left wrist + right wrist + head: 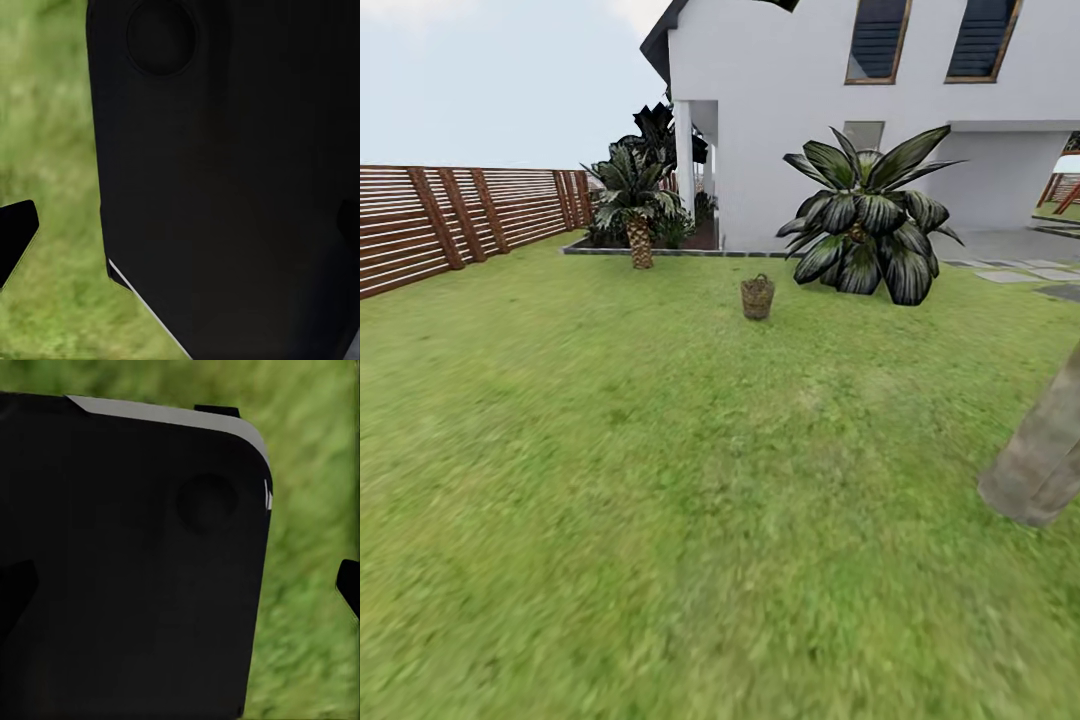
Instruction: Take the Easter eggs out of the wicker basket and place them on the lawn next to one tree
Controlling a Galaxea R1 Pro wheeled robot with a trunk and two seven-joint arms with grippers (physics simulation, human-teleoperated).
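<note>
The brown wicker basket [757,297] stands upright far ahead on the lawn [660,480], in front of the white house. The Easter eggs are hidden; from here I cannot see into the basket. A thick, pale mottled tree [1042,455] trunk leans in at the right edge, closer to me than the basket. In the left wrist view my left gripper [180,229] is open, its dark fingertips [16,229] set wide apart over a black part of the robot's body and grass. My right gripper [180,585] is open in the same way, with one fingertip [349,583] over grass.
A brown slatted fence [450,220] runs along the left. A short palm [636,215] and a broad dark-leaved plant [870,225] stand by the house [810,110]. Grey paving slabs [1020,272] lie at the far right. Open grass stretches between me and the basket.
</note>
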